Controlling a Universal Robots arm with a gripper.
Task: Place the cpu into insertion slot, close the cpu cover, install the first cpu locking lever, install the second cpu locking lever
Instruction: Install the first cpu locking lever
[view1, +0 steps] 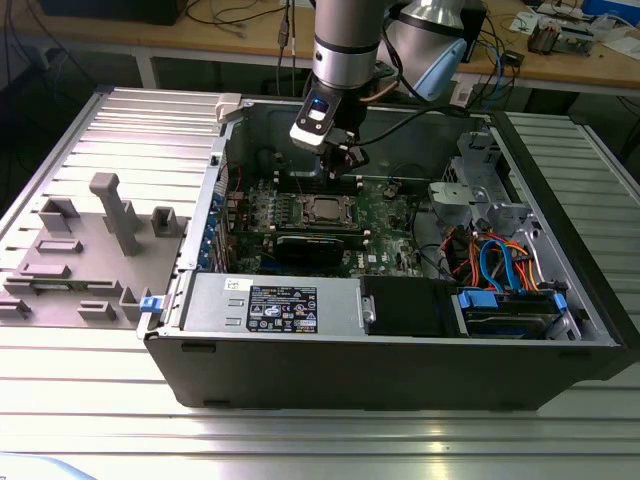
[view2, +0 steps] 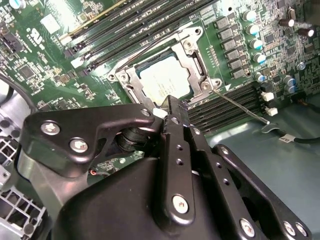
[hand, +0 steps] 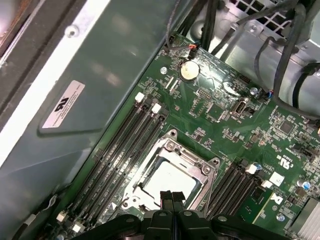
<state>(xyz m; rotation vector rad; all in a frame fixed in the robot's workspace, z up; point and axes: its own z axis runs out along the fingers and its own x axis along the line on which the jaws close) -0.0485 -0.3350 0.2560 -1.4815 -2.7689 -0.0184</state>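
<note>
Your arm comes down from the far side into the open computer case (view1: 300, 370). Your gripper (view1: 336, 170) hangs low over the motherboard (view1: 395, 205), at the far edge of the socket. In both wrist views the gripper (view2: 175, 106) (hand: 172, 196) has its two fingertips pressed together with nothing between them, so it is closed and empty. The tips sit close above the rim of the insertion slot (view2: 120, 77); you cannot tell whether they touch it.

The cpu (view1: 328, 209) lies in the insertion slot near the middle of the board. Its silver-grey top shows through the square window of the cpu cover (view2: 198, 60), which lies down over it.

In the second wrist view a thin wire locking lever (view2: 240, 102) runs out from one corner of the socket across the memory slots (view2: 125, 30), and its hooked end shows against the grey far wall of the case. You cannot tell whether it is latched.

A long black expansion card (view1: 310, 248) lies just on the near side of the socket. The power supply (view1: 280, 305) runs along the near wall. Blue and orange cables (view1: 490, 262) bunch at the exterior view's right. Outside the case, on the exterior view's left, a grey fixture tray (view1: 90, 250) sits on the ribbed metal table (view1: 300, 440)
</note>
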